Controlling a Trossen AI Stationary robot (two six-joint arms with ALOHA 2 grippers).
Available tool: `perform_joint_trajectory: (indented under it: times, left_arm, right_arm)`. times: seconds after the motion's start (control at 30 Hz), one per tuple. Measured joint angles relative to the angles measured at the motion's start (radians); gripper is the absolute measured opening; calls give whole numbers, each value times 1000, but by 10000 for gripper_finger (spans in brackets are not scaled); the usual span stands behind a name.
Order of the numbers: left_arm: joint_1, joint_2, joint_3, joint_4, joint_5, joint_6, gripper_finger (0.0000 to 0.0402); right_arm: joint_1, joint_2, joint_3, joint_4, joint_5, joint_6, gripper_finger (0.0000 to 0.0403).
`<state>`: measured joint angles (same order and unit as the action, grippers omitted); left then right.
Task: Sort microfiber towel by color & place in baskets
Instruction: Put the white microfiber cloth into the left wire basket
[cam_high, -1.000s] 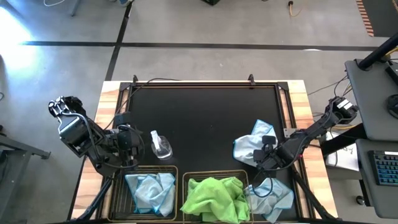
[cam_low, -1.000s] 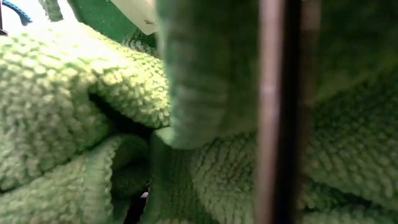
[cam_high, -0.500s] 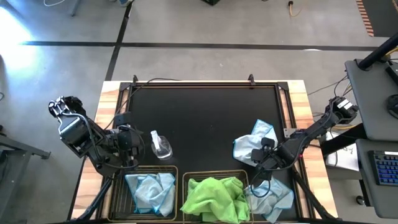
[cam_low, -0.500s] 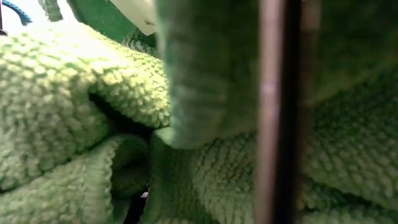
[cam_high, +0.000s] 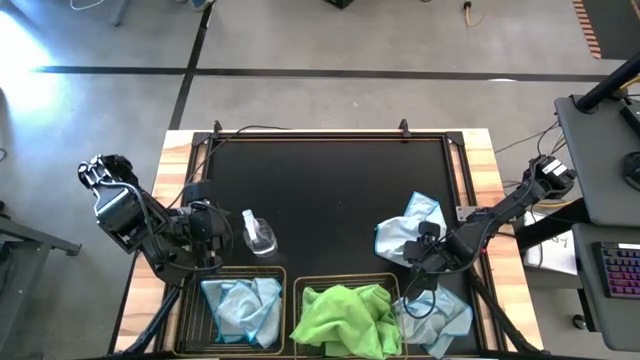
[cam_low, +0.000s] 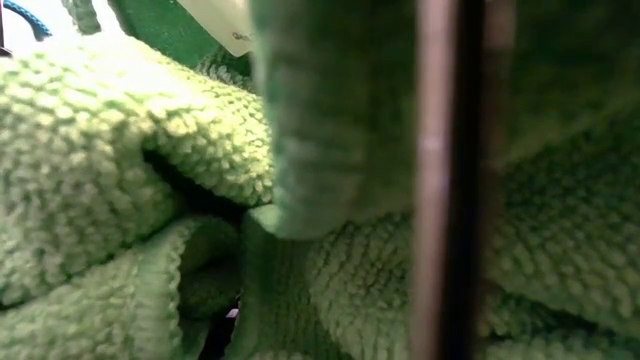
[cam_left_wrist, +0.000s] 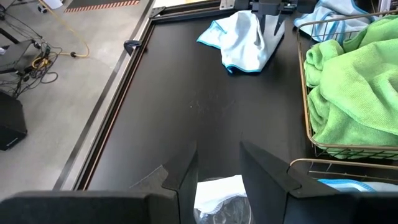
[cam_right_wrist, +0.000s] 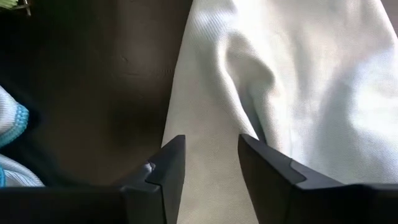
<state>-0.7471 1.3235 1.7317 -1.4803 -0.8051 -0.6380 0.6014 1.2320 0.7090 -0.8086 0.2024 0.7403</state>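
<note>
Desk (cam_high: 330, 190): black mat, wooden edges.

Baskets, near edge: left basket (cam_high: 195, 320) with a pale blue towel (cam_high: 240, 308); middle basket (cam_high: 298, 285) with the lime green towels (cam_high: 345, 318), also filling the low view (cam_low: 120, 170).

Loose pale blue towel (cam_high: 408, 232), crumpled on the mat toward the right side, long axis running roughly far-to-near. Further pale blue towel (cam_high: 440, 315) heaped at the near right corner, beside the green basket.

Right pincer (cam_high: 428, 250): at the near end of the loose towel, fingers spread with pale cloth lying between and beyond them (cam_right_wrist: 261, 87); nothing visibly pinched. Clearly the nearer arm to this cloth; blue basket well apart, across the green one.

Left pincer (cam_left_wrist: 217, 171): waiting just beyond the left basket, fingers parted, gripping nothing, clear spray bottle (cam_high: 258, 233) just beside.

Judged next: pinch at the towel's near end.
</note>
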Motion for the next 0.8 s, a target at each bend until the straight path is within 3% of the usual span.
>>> perform_joint_trajectory:
  times: [0.4, 0.63, 0.8]
  left_arm:
    - [0, 0, 0, 0, 0, 0, 103]
    - [0, 0, 0, 0, 0, 0, 103]
    - [0, 0, 0, 0, 0, 0, 103]
  right_arm:
    - [0, 14, -7, -151, 0, -43, 153]
    - [0, 93, -10, -149, -5, -42, 155]
    - [0, 178, -6, -143, -71, -43, 154]
